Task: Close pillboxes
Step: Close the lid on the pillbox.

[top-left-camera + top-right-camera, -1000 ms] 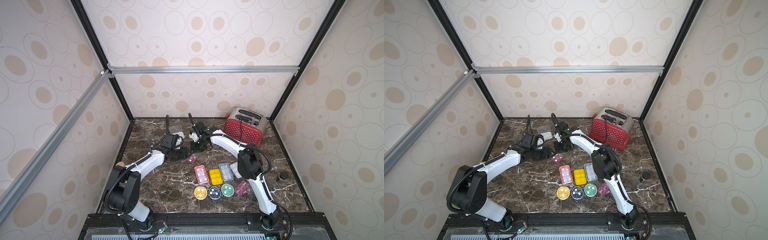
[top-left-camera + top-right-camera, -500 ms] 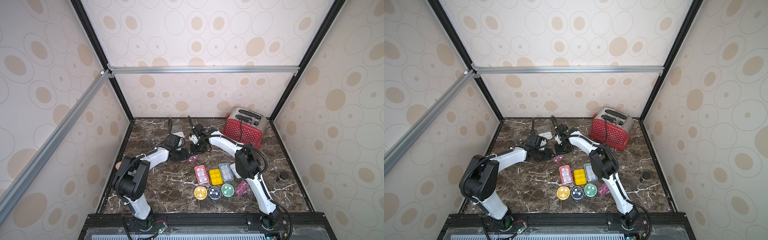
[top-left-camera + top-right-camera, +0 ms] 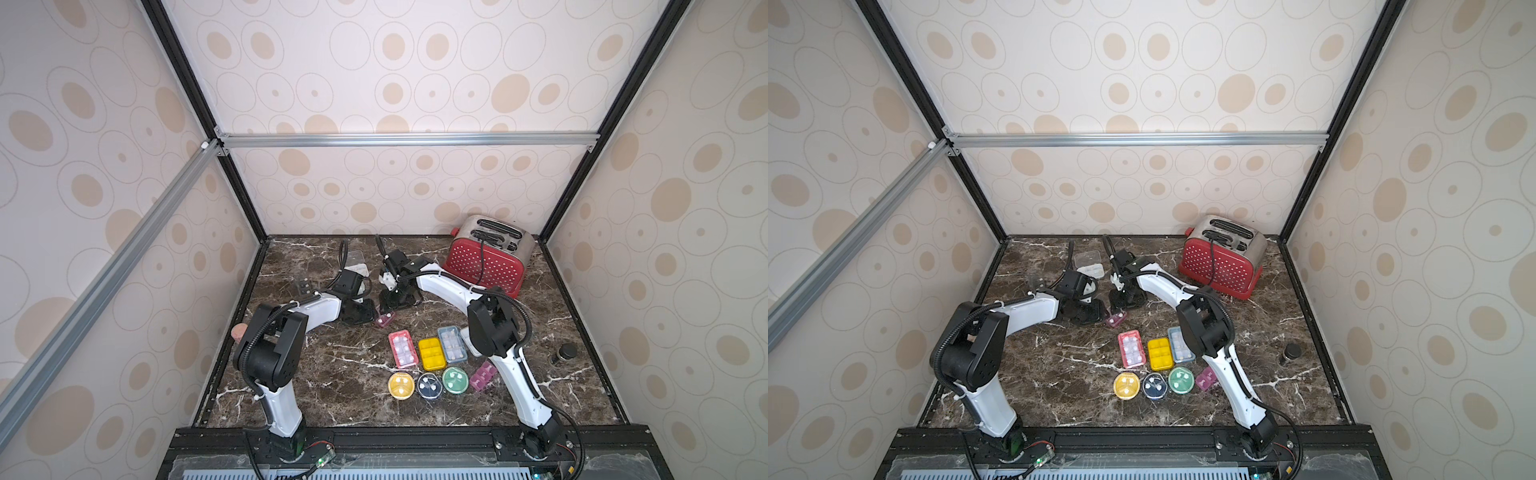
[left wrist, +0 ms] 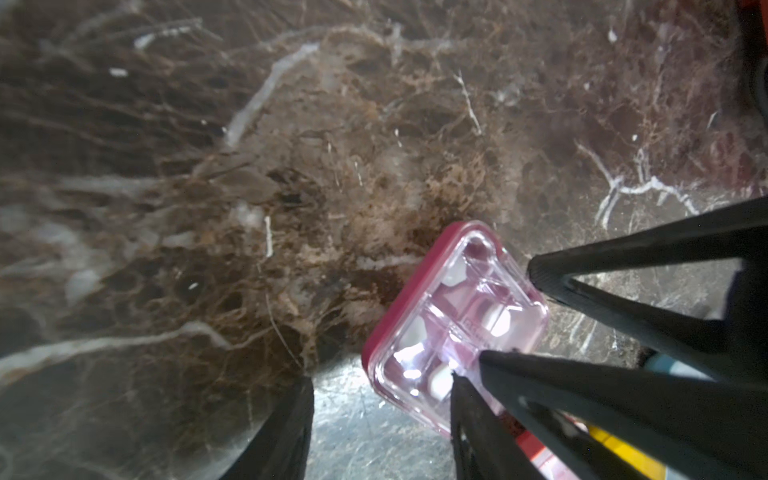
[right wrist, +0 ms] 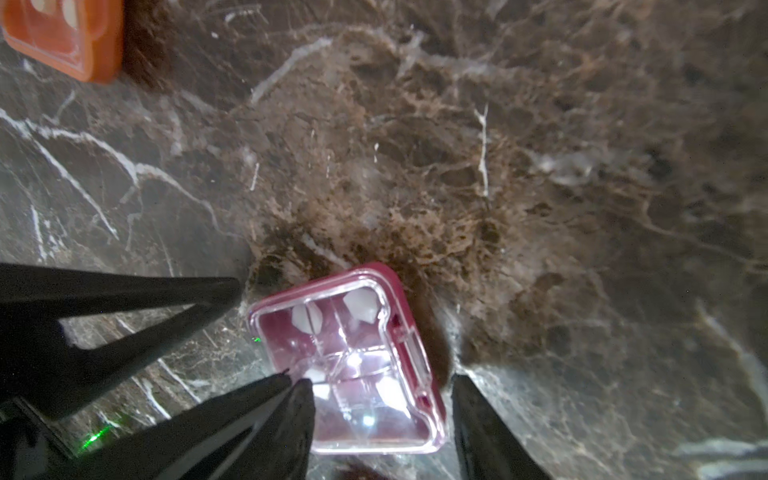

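While the left arm (image 3: 316, 311) has drawn its elbow up and in toward its base over the last second, the small maroon pillbox (image 4: 453, 328) has not shifted. It lies flat on the marble table (image 3: 332, 374), just behind the pink pillbox.

Its clear lid (image 5: 353, 365) looks seated all round in both wrist views.

On the left gripper (image 4: 381, 378) the jaws stand apart, one finger over a corner of the box, nothing clamped. On the right gripper (image 5: 380, 379) the jaws also stand apart, straddling the box, with no squeeze that I can see.

My reading: this box is not done and both arms are still working at it. The white box (image 3: 358, 266) at the back seems lid-up, so it is likely the next job. The orange box (image 5: 62, 37) is near; its lid state is unclear.
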